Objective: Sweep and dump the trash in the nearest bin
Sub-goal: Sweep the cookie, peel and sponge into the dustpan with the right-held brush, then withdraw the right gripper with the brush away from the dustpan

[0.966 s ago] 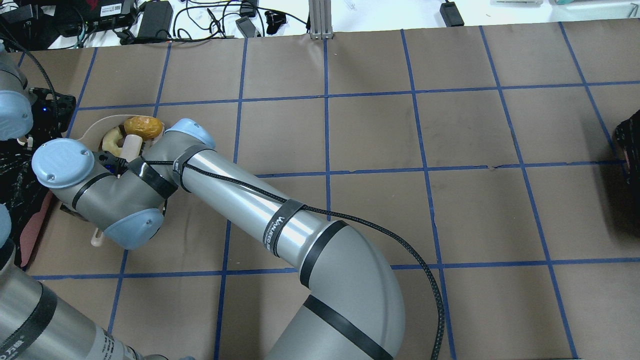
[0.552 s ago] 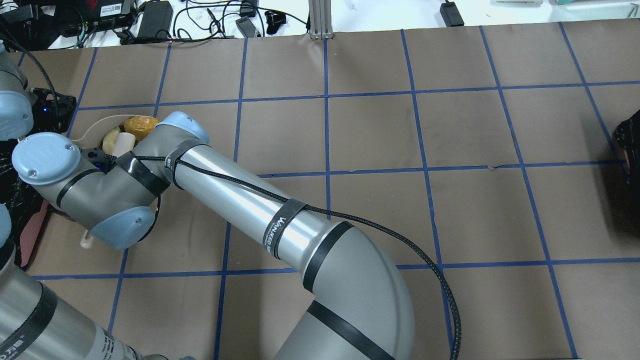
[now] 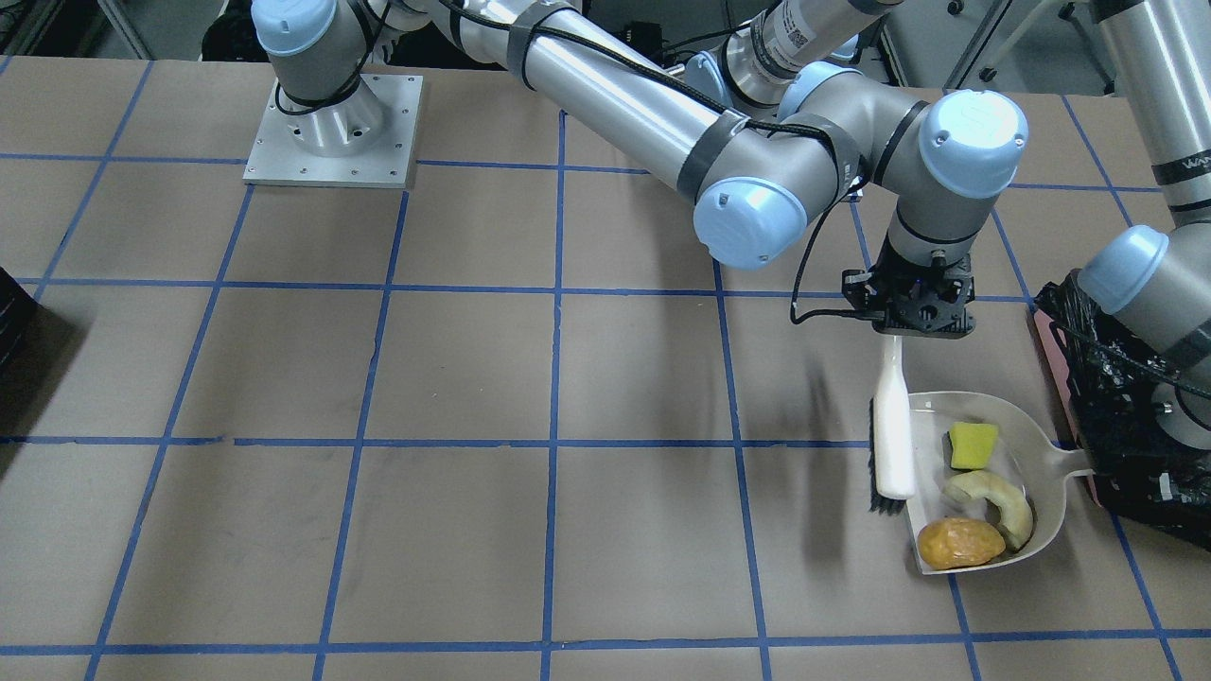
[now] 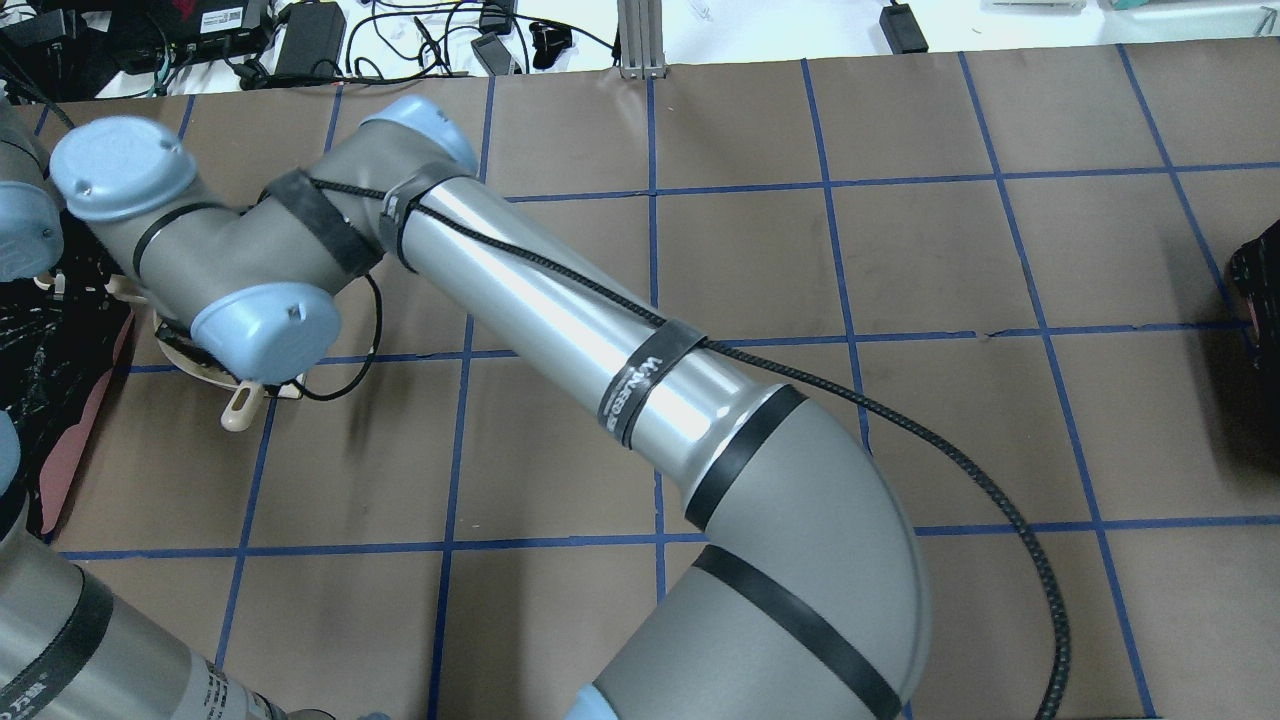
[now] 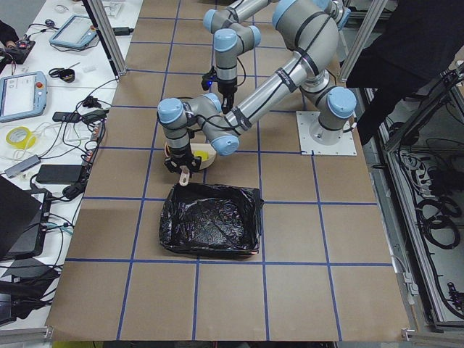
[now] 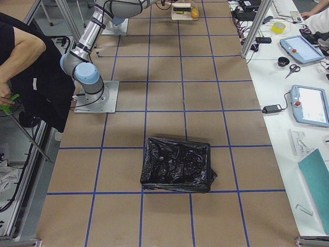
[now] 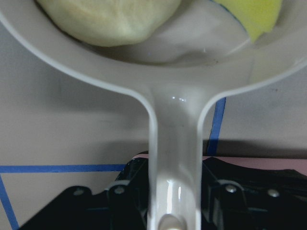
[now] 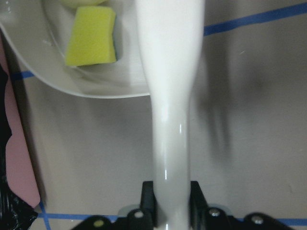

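The white dustpan (image 3: 1026,430) lies on the table with the trash inside: a yellow chunk (image 3: 973,445), a pale banana-like slice (image 3: 995,498) and a brown-orange lump (image 3: 959,544). My left gripper (image 7: 173,208) is shut on the dustpan's handle (image 7: 175,158). My right gripper (image 3: 912,320) is shut on the handle of the white brush (image 3: 892,426), whose dark bristles hang above the pan's open edge. The bin (image 3: 1126,426), pink-sided with a black bag, stands right beside the pan on its handle side. In the overhead view my right arm hides the pan.
A second black-bagged bin (image 4: 1260,290) sits at the table's opposite end. My right arm's long forearm (image 3: 615,95) crosses above the table toward the pan. Cables and devices lie beyond the far edge (image 4: 300,40).
My right arm's wrist has swung toward the table's far side and now covers the dustpan and trash in the overhead view. The brush handle's end shifted with it.
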`<state>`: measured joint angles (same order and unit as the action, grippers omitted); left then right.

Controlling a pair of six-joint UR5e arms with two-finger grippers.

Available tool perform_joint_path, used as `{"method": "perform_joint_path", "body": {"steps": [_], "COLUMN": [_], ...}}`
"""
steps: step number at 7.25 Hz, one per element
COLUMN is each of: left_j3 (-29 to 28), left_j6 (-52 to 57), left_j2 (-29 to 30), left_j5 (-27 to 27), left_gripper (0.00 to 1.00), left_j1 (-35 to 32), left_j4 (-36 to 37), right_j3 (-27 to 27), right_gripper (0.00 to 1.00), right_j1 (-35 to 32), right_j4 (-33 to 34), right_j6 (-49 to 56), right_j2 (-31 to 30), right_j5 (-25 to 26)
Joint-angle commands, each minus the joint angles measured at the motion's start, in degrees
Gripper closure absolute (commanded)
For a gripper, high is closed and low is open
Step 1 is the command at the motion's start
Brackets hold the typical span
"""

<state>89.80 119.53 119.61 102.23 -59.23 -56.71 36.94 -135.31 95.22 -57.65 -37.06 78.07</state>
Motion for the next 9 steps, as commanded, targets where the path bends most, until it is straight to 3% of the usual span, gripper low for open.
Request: {"method": "perform_joint_path", "body": {"steps": [1, 2, 3, 6, 7, 9], "left_j3": [0.11, 0.20, -0.06, -1.20, -1.12, -1.12], "left_j6": [-0.17, -1.39, -0.97, -0.26, -0.17, -0.26], "left_j2": [-0.60, -1.13, -1.66, -3.51, -3.51, -3.69], "left_j5": [-3.34, -7.45, -7.92, -15.81, -16.19, -18.37], "left_gripper": [1.00, 1.00, 1.00, 1.00, 1.00, 1.00], "left_j1": [0.34, 1.04, 2.27, 6.31, 6.50, 6.59], "left_j4": [-0.07, -0.68, -1.47, -7.17, -7.36, -7.45], "right_j3": [6.08, 13.78, 23.78, 52.44, 59.75, 68.15], "right_gripper": [1.00, 1.00, 1.00, 1.00, 1.00, 1.00], "right_j1": [5.48, 7.06, 9.43, 14.98, 15.16, 14.99], "right_j4": [-6.97, -7.06, -6.02, 5.04, 12.55, 14.73], "right_j6": [8.29, 9.82, 16.28, 25.89, 25.40, 24.78], "right_j2": [-7.47, -12.90, -19.65, -38.48, -40.44, -42.04], "right_j5": [0.68, 1.73, 2.70, 2.53, 2.70, 2.97]}}
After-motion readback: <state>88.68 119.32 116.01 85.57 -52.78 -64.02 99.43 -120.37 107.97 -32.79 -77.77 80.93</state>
